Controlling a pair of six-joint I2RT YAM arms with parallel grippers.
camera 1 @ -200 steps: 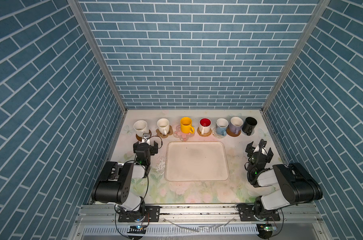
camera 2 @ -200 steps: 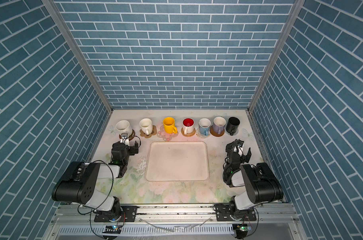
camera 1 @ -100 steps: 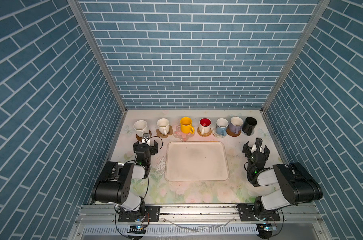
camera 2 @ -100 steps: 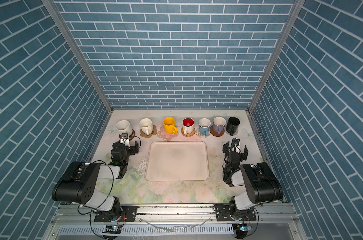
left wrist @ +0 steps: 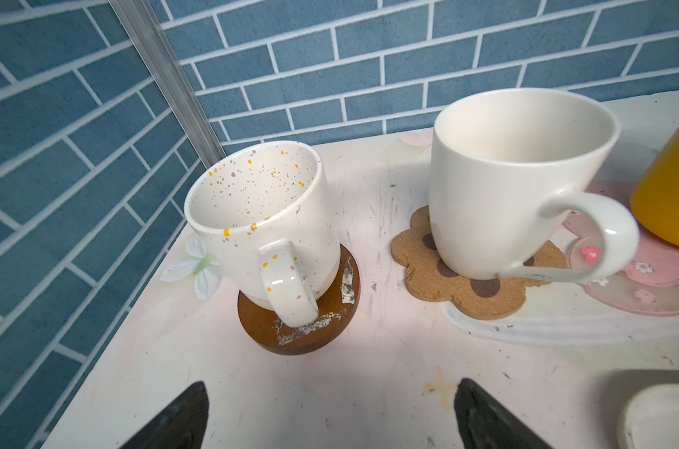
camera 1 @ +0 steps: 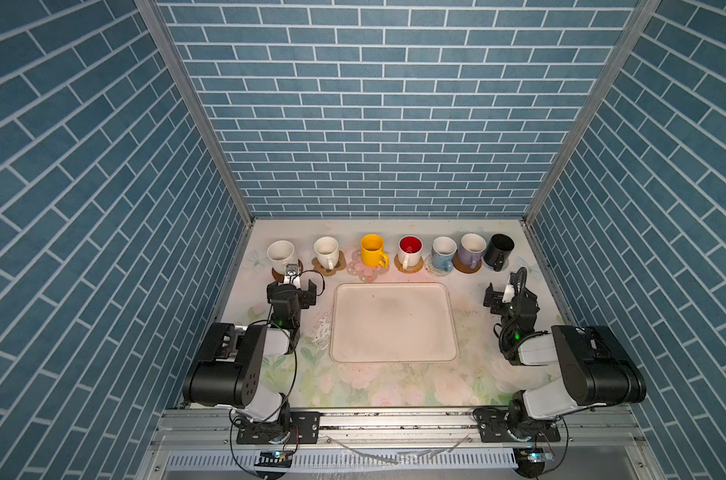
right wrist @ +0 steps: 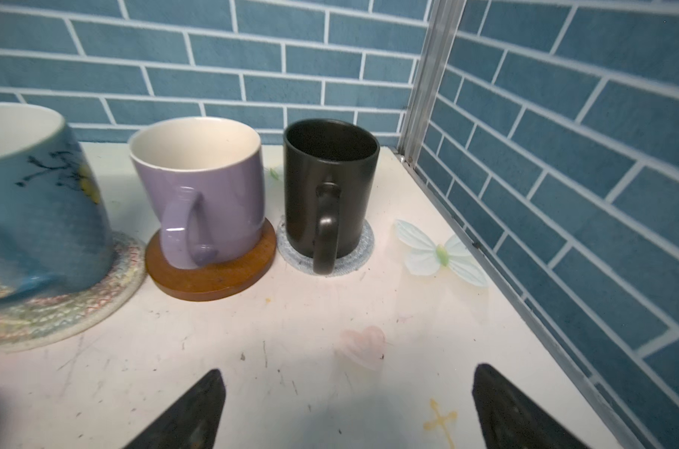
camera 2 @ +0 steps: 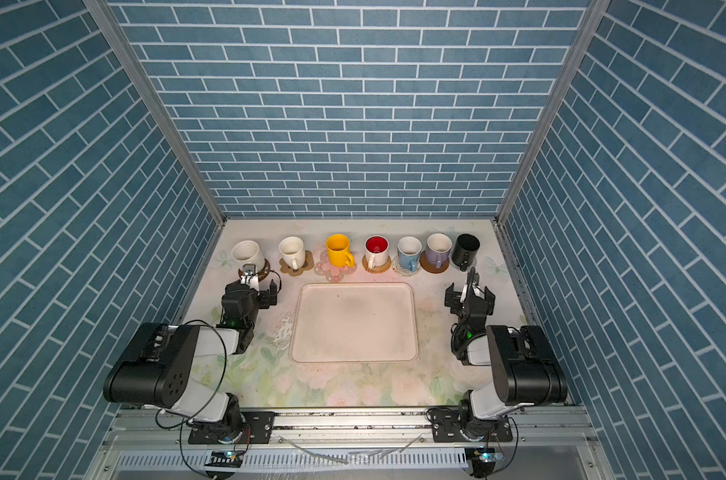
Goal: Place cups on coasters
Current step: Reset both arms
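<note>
Seven cups line the table's far edge, each on one of seven coasters. Only the left wrist view shows speckles on the end cream mug and scuffs on its brown disc; the right wrist view makes plain the pale grey round under the black mug. The left gripper and the right gripper, two in all, stand spread wide, clear of the mugs, flanking one tray

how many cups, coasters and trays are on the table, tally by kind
cups: 7
coasters: 7
tray: 1
total: 15
</note>
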